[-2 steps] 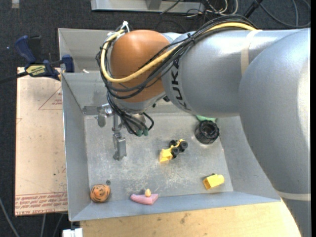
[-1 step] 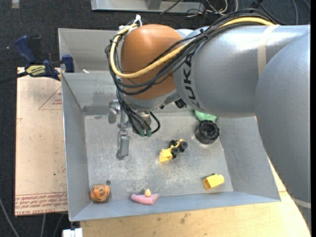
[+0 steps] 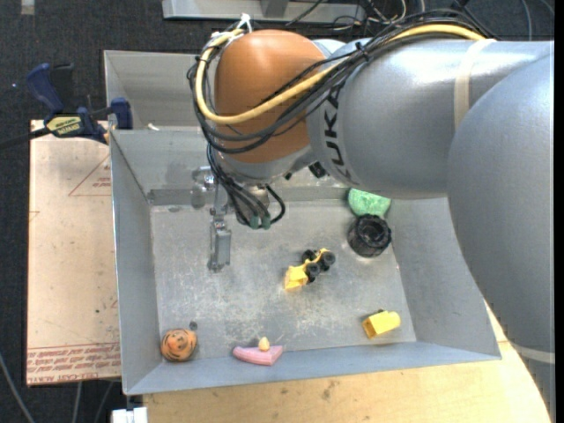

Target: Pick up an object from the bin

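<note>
The claw, spread or pressed together I cannot tell, is hanging over bare bin floor at the left, risking an empty grasp, with the ball lying well apart.

- Bright, even light falls from overhead onto the grey metal bin.
- The orange cover shows a soft sheen along its top.
- The grey arm shell runs pale above and darker beneath.
- Under the arm, the bin's right side lies in shadow.
- The yellow block and orange ball cast short, soft shadows.
- The bin floor gives back a dull, pale gleam.
</note>
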Tool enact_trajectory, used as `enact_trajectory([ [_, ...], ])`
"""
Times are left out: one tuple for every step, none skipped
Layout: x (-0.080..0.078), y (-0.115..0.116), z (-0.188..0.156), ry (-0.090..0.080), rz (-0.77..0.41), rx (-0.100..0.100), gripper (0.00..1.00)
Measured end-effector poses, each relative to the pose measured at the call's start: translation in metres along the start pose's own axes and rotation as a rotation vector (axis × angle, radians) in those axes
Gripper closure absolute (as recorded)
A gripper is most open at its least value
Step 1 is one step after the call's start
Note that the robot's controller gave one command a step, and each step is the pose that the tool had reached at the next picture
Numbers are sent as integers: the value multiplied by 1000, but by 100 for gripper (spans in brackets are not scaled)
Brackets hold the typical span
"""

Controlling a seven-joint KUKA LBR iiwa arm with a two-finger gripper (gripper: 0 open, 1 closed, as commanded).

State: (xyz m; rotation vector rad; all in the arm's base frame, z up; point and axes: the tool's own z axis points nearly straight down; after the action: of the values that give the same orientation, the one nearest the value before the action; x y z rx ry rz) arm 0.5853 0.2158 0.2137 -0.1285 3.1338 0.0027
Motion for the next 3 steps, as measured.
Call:
enact_trajectory([
  [-3, -15, 8, 3, -243, 0, 0],
  [-20, -45, 4, 1, -127, -1, 0],
  [-26, -35, -3, 1, -208, 1, 0],
])
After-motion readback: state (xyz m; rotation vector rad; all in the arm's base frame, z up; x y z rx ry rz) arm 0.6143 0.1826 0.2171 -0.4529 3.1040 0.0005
